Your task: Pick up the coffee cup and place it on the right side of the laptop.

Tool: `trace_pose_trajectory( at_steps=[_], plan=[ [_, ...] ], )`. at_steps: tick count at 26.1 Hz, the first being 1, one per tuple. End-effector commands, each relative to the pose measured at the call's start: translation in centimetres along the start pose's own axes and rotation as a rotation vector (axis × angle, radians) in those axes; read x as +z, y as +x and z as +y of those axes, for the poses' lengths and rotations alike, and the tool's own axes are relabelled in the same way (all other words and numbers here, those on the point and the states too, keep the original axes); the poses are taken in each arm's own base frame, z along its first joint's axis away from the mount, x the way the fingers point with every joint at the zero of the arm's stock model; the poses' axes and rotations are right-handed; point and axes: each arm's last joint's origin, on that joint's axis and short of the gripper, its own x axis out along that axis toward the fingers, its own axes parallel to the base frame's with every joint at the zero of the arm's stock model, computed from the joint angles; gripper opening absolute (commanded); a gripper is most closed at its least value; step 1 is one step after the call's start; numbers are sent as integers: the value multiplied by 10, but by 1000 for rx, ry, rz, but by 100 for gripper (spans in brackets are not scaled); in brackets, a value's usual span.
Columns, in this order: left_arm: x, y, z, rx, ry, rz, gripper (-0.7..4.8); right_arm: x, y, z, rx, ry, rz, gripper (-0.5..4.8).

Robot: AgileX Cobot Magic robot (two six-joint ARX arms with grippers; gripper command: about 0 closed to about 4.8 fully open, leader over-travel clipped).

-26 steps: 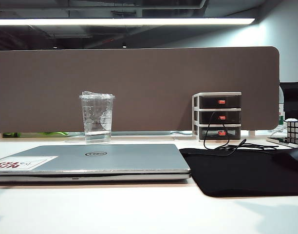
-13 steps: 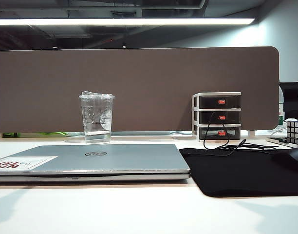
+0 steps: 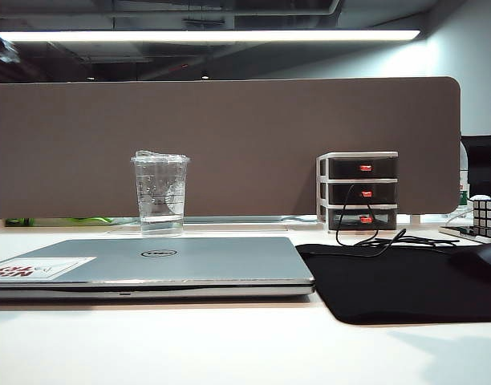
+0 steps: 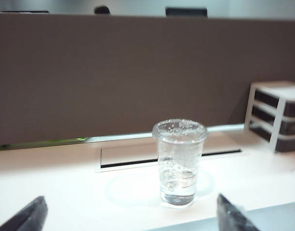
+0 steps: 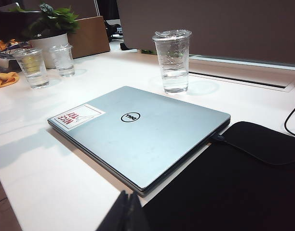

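Left claw point(image 4: 130, 216) open | coffee cup point(image 4: 179, 162) centred ahead, apart

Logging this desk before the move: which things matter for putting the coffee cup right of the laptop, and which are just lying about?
Job: coffee cup, laptop, open left gripper.
Lying about: three-drawer organizer, black mouse mat, Rubik's cube, right gripper.

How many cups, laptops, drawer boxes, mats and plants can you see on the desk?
Clear cups: 3 (coffee cup, two small cups)
Laptop: 1
Drawer organizer: 1
Black mouse mat: 1
Potted plant: 1
Total: 7
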Motion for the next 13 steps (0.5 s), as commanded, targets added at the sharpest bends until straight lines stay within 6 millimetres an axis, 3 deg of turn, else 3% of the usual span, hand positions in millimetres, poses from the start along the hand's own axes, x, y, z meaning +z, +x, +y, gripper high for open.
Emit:
trace_pose_trajectory(
  at_steps=[1,4,13],
  plan=[
    [3,28,11,-65,23,17,479,-2,0,0,4,5,2,-1],
    [0,50,20,-120,29,38,479,-2,0,0,1,5,2,-1],
    [-22,90,39,-200,77,44,479,-2,0,0,1,0,3,-1]
  ],
)
